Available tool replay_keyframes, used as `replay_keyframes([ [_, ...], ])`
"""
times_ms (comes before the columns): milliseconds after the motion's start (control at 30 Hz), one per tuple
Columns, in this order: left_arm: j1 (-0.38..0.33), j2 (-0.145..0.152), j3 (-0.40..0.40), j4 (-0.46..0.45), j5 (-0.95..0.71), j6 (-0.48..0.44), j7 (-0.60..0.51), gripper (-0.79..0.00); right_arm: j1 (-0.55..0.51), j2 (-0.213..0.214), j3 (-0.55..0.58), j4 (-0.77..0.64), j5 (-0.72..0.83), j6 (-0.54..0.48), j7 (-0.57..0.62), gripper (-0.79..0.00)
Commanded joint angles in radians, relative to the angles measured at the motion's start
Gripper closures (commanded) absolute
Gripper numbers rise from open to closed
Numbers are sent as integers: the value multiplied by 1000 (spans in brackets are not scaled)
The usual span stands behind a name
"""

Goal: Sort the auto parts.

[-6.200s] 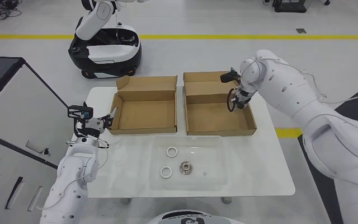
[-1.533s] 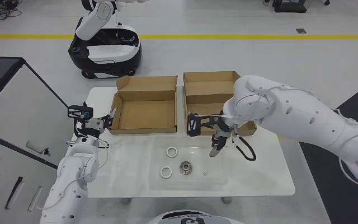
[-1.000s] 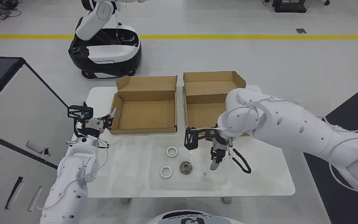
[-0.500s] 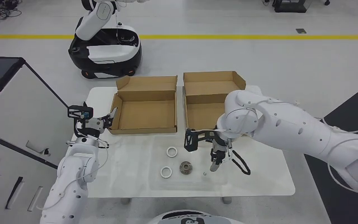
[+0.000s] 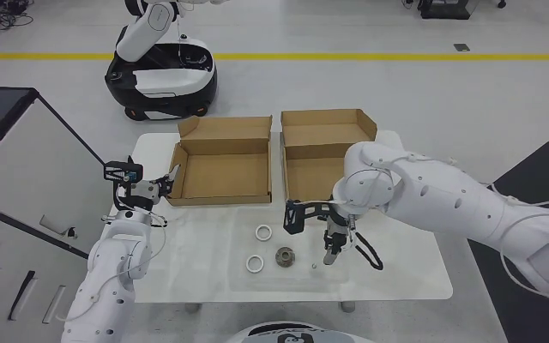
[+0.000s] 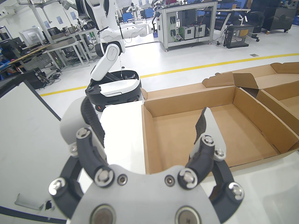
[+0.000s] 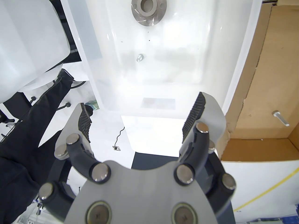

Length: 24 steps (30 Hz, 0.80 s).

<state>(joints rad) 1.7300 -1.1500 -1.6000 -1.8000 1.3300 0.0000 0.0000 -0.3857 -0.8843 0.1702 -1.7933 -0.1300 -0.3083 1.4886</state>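
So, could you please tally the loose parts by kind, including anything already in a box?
White rings: 2
Metal flange: 1
Small metal fastener: 1
Bolt, lying in a cardboard box: 1
Total: 5

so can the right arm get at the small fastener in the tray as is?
Probably yes. The right gripper hangs open just beside the small fastener in the clear tray. Nothing lies between them, and the flange sits apart from it.

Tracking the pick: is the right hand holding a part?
No, the right hand is open, with nothing between its fingers.
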Motion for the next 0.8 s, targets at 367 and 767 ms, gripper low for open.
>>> replay_keyframes([
  [367,0,0,0,0,0,0,0,-785,-48,-18,6,-26,-122,12,-51,-785],
  [767,0,0,0,0,0,0,0,-785,-104,-71,0,34,-175,-45,-43,-785],
])
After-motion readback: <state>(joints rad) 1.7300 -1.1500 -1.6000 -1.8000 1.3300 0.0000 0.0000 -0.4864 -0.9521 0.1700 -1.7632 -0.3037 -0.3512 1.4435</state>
